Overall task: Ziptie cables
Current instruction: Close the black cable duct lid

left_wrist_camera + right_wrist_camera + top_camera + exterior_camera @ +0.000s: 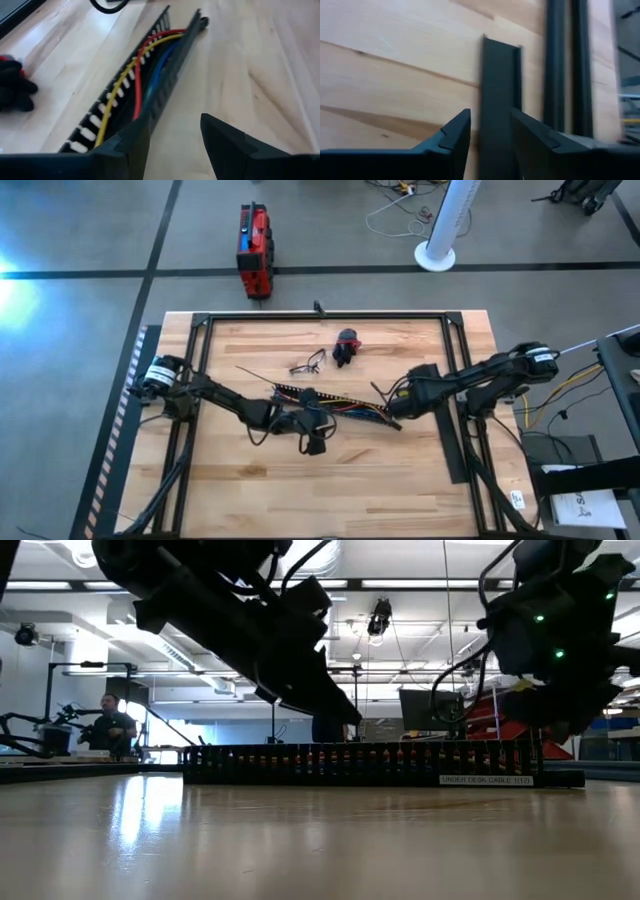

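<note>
The cables [137, 75], yellow, red and blue here, lie inside a long black comb-slotted duct [340, 406] at the table's middle. The ziptie [258, 375], a thin black strip, sticks up into the air from the duct's left end. My left gripper [172, 142] is part open near the duct's middle, with one finger [132, 145] over the duct's side wall and the other over bare wood. My right gripper [490, 137] is open near the duct's right end. Its fingers are in the air, well above a flat black cover strip [500, 95]. My left gripper has one finger at the duct's side wall [160, 102], near the duct's middle; I cannot tell whether it touches. My right gripper is above the table by the duct's right end, not around the cover strip.
A pair of safety glasses [308, 363] and a red-and-black lump [347, 345] lie beyond the duct. A black frame [325, 315] runs around the table. A red box [254, 250] stands on the floor past the far edge. A person [112, 725] sits in the room behind.
</note>
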Motion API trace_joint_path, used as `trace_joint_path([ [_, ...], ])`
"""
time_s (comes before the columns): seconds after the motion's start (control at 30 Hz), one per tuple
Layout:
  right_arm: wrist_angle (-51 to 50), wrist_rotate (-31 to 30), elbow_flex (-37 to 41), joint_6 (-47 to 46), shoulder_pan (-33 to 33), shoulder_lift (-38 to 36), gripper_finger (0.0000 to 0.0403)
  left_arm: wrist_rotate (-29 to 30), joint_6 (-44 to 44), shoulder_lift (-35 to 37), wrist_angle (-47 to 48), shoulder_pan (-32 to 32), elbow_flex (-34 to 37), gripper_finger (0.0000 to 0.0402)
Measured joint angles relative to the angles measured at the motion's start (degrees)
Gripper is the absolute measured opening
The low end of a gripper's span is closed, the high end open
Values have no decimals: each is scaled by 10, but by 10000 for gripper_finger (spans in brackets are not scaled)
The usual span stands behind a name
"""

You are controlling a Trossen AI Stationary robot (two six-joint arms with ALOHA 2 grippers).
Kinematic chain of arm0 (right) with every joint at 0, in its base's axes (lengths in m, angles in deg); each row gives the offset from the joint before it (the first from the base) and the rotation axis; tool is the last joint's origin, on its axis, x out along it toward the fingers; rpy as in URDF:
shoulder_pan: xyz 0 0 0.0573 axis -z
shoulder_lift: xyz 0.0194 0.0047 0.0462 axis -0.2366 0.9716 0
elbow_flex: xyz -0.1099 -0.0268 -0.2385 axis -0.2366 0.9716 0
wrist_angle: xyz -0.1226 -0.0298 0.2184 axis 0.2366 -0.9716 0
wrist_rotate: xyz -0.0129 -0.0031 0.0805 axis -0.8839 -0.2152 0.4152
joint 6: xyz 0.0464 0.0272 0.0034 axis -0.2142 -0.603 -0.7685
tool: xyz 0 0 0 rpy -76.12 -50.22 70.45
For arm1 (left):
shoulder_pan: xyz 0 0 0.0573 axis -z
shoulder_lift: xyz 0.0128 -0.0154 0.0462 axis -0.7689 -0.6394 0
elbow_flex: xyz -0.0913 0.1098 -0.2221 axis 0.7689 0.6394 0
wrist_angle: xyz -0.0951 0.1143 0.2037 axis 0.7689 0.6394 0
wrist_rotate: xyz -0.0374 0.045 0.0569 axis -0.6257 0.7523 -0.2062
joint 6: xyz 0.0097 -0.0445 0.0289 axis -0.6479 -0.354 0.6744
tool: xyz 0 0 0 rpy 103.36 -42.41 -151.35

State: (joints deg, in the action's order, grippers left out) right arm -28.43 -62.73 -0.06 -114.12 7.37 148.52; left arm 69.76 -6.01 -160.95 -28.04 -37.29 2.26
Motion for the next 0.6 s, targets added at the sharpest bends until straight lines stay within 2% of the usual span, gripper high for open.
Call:
trace_joint_path([
  [0.17, 62, -4, 11, 60, 24, -14, 97, -5, -3, 2, 2, -25, -2, 174],
  [0.3, 85, -26, 10, 114, 39, -22, 90, -83, -2, -3, -3, -54, -15, 189],
  [0.4, 93, -23, 10, 160, 47, -32, 99, -93, 18, -12, -6, -70, -20, 196],
  [0.6, 96, 23, 11, 257, 58, -54, 135, -122, 68, -12, -4, -77, -18, 188],
])
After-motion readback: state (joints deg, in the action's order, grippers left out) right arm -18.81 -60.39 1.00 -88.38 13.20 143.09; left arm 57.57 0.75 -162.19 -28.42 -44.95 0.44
